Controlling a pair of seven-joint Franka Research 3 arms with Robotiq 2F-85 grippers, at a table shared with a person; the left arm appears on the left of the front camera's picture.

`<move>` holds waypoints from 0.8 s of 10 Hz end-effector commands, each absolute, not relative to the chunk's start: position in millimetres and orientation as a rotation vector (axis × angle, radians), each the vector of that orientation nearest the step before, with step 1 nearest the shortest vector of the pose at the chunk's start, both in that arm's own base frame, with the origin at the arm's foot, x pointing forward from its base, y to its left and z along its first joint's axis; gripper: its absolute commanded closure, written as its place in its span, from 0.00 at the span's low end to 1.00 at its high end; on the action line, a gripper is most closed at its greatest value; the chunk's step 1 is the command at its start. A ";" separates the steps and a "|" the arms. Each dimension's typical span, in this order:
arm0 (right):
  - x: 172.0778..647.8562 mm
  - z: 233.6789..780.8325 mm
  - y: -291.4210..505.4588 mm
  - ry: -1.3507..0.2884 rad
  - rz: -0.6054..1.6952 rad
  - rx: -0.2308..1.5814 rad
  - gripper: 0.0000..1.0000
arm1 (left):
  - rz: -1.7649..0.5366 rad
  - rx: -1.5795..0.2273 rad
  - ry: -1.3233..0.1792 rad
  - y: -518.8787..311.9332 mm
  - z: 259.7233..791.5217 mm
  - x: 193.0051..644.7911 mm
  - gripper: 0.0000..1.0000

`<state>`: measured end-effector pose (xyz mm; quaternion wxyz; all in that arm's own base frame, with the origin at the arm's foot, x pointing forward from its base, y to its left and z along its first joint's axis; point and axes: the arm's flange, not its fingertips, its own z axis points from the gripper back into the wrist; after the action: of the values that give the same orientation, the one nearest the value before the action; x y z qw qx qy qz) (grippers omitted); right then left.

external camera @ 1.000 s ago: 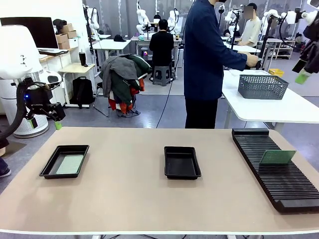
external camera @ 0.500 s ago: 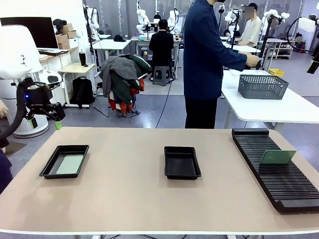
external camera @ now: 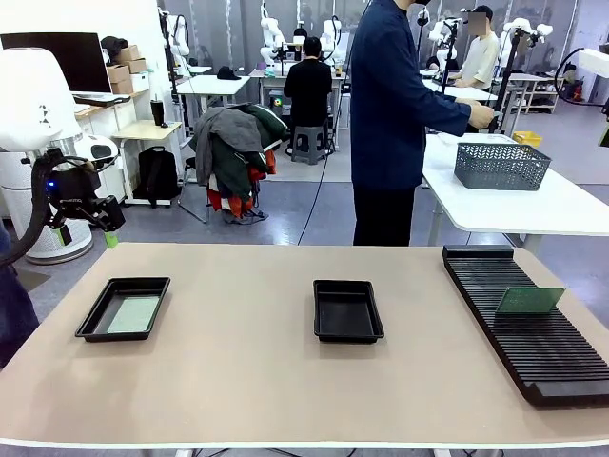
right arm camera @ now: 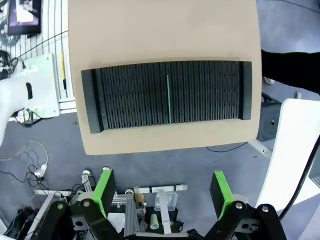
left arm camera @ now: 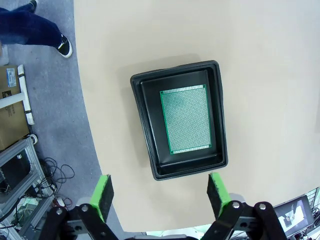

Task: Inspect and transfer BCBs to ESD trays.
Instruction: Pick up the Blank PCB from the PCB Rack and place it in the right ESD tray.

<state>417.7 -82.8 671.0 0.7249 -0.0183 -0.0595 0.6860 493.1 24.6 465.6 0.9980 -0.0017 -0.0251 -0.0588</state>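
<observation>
Right pincer [right arm camera: 162, 192] has swung farther right; boards unmoved. It and the left pincer [left arm camera: 160, 192] gape wide, holding nothing. One BCB [left arm camera: 187, 120], a pale green dotted grid, lies flat in the left ESD tray [left arm camera: 145, 130]. A second BCB [external camera: 529, 301] stands on edge in the rack [external camera: 542, 357].

Bare tabletop [external camera: 238, 381] between left tray [external camera: 95, 325], middle tray [external camera: 348, 312] and slotted rack [external camera: 538, 357]; one board [external camera: 529, 301] upright in the rack

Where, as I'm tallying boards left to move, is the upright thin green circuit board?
In the front view, the thin green circuit board stands on edge in the long black slotted rack on the robot's right.
</observation>
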 end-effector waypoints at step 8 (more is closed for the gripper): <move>417.7 671.0 -82.8 -0.131 1.514 -0.040 0.00 | -0.125 -0.012 -0.059 25.0 462.7 492.3 0.00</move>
<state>416.1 -82.9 671.9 0.7209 -0.0156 -0.0561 0.6906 493.1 24.6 465.5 0.9979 -0.0017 -0.0251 -0.0589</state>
